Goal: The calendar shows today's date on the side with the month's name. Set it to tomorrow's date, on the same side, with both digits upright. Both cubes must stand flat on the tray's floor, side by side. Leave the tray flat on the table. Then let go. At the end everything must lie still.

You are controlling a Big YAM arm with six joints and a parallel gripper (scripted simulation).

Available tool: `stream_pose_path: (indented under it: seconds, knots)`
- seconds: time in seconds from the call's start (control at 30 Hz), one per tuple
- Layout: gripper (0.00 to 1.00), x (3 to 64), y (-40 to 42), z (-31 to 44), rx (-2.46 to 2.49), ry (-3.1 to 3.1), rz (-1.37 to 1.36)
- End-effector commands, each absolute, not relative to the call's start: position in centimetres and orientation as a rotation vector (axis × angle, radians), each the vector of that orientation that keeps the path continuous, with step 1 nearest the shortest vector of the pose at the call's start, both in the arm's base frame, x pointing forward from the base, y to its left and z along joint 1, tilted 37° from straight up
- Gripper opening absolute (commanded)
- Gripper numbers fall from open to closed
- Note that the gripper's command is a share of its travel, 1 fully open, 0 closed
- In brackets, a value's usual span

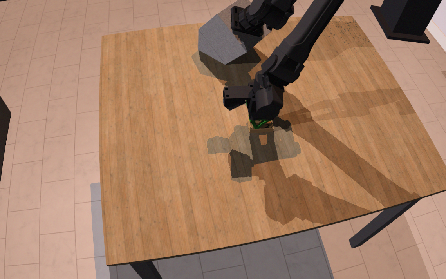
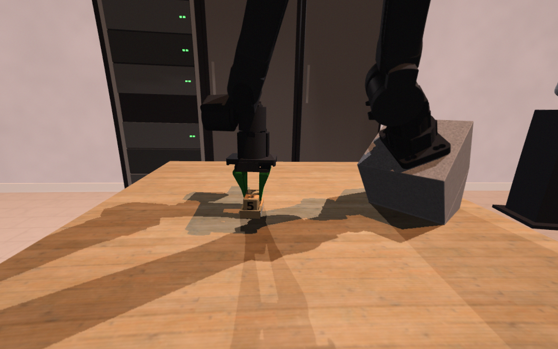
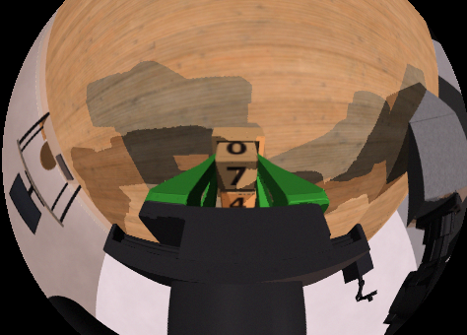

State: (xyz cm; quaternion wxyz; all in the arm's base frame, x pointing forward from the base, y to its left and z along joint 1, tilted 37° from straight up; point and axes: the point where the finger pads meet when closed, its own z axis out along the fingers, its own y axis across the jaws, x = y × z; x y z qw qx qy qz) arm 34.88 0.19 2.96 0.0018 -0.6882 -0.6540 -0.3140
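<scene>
Under arm, tool (image 2: 252, 193) clamps cube (image 2: 250, 203); tray (image 2: 250, 213) half hidden, second cube in view.

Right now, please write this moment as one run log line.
gripper: shut on cube | cube: in tray | tray: flat on table

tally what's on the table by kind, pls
Number cubes: 2 in view, one clamped by the gripper
Trays: 1
Arm pedestals: 1
Total: 4
</scene>
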Motion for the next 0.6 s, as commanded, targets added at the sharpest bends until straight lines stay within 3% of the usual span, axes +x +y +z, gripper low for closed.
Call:
stream_pose_path:
  seconds: [0.0, 0.57]
  knots:
    - [0.26, 35.3, -0.2, 3.2, -2.181, -2.048, -1.001]
    - [0.26, 35.3, -0.9, 4.6, -2.178, -2.065, -1.016]
